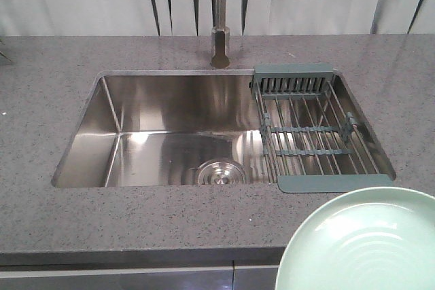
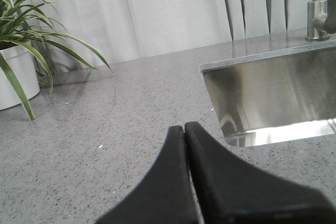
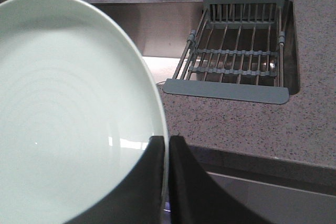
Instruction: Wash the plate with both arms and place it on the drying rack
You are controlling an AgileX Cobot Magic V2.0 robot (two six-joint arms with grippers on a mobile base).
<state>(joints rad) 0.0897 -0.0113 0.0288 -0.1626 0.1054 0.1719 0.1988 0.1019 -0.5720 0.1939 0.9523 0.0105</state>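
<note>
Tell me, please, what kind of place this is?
Most likely a kitchen, perhaps a staged one. A steel sink is set in a grey speckled countertop, a faucet stands behind it, and a drying rack spans the sink's right end.

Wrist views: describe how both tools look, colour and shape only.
The left tool is matte black: two smooth fingers, broad at the base, curving up to narrow tips. The right tool looks the same, black and plain, with flat inner faces. No markings, cables or pads show on either, and the arms themselves are out of view.
</note>
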